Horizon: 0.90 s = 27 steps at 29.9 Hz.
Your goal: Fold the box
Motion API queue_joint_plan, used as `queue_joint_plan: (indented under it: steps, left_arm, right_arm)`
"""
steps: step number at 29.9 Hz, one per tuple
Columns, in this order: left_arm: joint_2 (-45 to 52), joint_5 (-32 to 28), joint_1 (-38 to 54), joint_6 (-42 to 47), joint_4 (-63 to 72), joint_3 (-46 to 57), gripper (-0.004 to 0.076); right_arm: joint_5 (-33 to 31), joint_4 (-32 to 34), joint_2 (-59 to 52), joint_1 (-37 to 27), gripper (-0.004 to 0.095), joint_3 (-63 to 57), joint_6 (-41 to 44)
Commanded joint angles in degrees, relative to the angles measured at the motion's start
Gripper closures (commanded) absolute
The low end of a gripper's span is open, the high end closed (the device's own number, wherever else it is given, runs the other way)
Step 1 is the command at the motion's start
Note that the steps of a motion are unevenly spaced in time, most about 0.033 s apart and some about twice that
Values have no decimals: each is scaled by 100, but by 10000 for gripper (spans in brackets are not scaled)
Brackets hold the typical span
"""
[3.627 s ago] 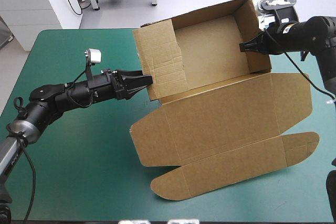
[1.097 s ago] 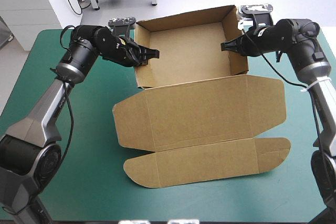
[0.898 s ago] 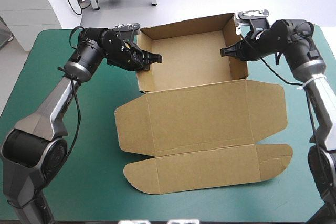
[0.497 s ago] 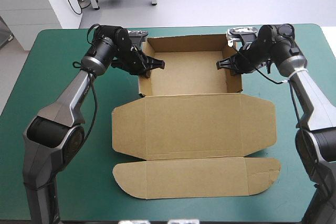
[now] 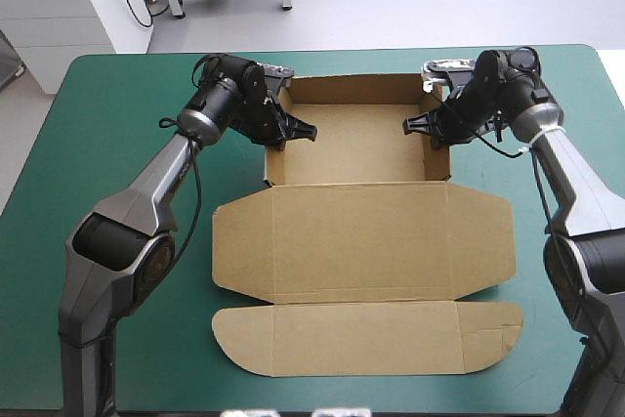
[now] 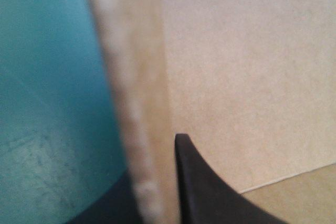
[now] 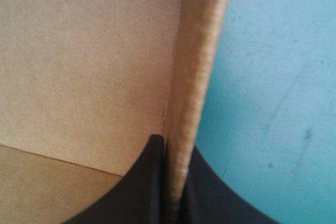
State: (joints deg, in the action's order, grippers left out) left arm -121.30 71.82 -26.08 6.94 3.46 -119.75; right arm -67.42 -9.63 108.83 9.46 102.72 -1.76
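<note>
When looked at from high up, easy to find the box (image 5: 356, 148) — brown, open like a tray, with its walls standing up. Sits on the table (image 5: 117, 95) with the teal-green cover, with the table's far edge just past the box's back wall. Has a big lid (image 5: 361, 241) lying flat in front of the box, joined to its front wall. Past the lid, farthest from the box, can see a long flap (image 5: 371, 339) with round corners, flat too.

Can see the left gripper (image 5: 305, 132) at the box's left wall (image 6: 134, 103), about halfway along it. Grips that wall tight with its black fingers (image 6: 205, 192) — one inside the box, one outside, with only the board between them.

Same on the other side of the box. Shows the right gripper (image 5: 412, 127) at the right wall (image 7: 202, 51), also about halfway along. Pinches the board with its black fingers (image 7: 149, 182) as well, one inside the box and one outside over the teal-green cover.
</note>
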Motion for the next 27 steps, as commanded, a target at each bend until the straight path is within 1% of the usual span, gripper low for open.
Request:
queue_joint_plan:
  steps: [1,5,10,13,16,19,22,24,25,27]
  left_arm:
    - [302,217,-191,-378,-8,-220,731]
    - [239,217,-191,-389,13,-220,731]
    - [235,217,-177,-398,-12,-220,731]
    - [235,217,-177,-694,18,-209,731]
    - [235,217,-177,-724,43,-183,731]
    - [235,217,-177,-936,59,-174,731]
    - [235,217,-177,-963,48,-174,731]
    - [235,217,-177,-963,48,-174,730]
    - [235,217,-177,-963,94,-174,720]
    - [235,217,-169,-963,284,-174,652]
  right_arm:
    - [-140,44,-236,24,925,152,-13]
    - [-391,152,-51,24,925,152,-13]
    - [-368,135,154,24,925,152,-13]
    - [-380,123,202,24,925,152,-13]
    - [-390,123,219,24,925,152,-13]
    - [-382,217,219,24,925,152,-36]
    - [-355,324,219,24,899,152,-86]
    - [-355,324,219,24,816,152,-253]
    - [-355,300,219,24,756,152,-290]
    - [-355,282,219,24,593,152,-303]
